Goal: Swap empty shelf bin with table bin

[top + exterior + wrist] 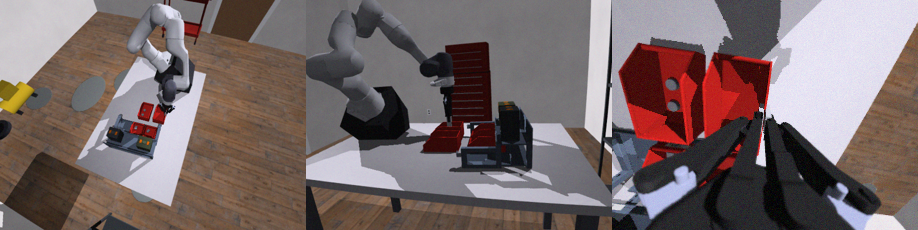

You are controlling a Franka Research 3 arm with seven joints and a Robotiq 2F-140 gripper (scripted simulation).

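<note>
two red bins stand side by side in the top view, near the robot's side of the shelf (159, 133) (481, 149): the bin with parts (147, 108) (441, 145) (649, 117) on the left, on the table (181, 140) (418, 172) (812, 75), and the empty bin (158, 116) (457, 124) (726, 100) on the right. the claw (166, 113) (449, 124) (763, 110) is clamped on the empty bin's right wall; whether its base touches the table, i cannot tell.

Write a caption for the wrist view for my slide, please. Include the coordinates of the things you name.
Gripper (167, 113) (449, 125) (763, 110) fingers closed at the side wall of an empty red bin (158, 117) (456, 123) (724, 100), beside a bin holding two grey parts (144, 109) (672, 84).
</note>
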